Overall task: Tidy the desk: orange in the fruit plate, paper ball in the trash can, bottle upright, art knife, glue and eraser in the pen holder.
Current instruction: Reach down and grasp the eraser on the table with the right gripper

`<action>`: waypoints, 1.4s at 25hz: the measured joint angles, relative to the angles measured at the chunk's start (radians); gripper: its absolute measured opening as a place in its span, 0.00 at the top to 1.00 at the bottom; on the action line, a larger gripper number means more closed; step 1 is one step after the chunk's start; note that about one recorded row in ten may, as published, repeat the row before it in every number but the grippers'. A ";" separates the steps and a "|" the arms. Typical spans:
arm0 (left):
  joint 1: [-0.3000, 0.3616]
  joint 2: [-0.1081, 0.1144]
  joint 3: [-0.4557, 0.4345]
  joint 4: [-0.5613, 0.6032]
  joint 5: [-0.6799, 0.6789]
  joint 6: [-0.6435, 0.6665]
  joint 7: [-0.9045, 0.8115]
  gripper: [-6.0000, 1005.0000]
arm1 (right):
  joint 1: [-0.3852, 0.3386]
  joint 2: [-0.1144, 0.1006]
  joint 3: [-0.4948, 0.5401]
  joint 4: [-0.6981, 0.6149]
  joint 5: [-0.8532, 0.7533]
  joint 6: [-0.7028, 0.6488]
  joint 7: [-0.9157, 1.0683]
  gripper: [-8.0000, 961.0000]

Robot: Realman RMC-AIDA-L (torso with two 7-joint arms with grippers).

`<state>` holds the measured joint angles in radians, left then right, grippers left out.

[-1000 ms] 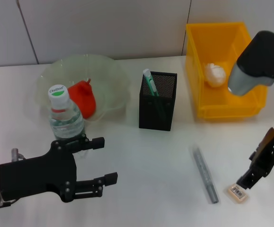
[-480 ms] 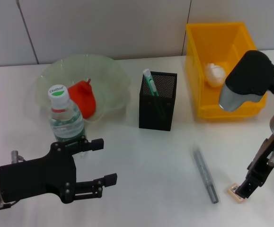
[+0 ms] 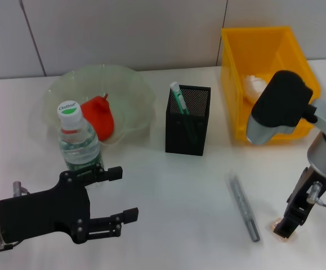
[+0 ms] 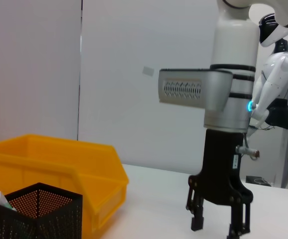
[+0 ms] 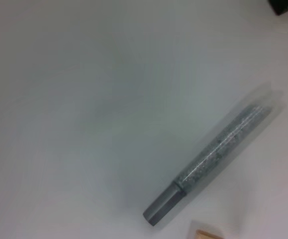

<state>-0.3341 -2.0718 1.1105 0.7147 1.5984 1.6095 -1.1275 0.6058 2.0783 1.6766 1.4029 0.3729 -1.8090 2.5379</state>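
Bare desk [image 3: 168, 191] in the middle, between left end effector [image 3: 119, 193] and grey pen-like stick [image 3: 243, 208]: open passage there. Upright bottle [image 3: 78, 143] just behind the left end effector, fruit plate [image 3: 132, 90] with orange [image 3: 99, 117] behind that. Pen holder [image 3: 187, 120] standing mid-desk, a gap beside it before the trash can [image 3: 239, 73]. Right end effector [image 3: 284, 228] down over the eraser [image 3: 276, 228], close beside the stick; right arm's wrist camera overhanging the trash can's near rim.
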 joint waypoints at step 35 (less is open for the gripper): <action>-0.010 0.003 -0.001 0.000 0.000 0.007 0.002 0.17 | -0.011 0.006 -0.054 -0.095 -0.007 0.080 0.022 0.39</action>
<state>-0.3436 -2.0693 1.1097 0.7148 1.5984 1.6169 -1.1259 0.5952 2.0847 1.6229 1.3079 0.3658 -1.7289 2.5595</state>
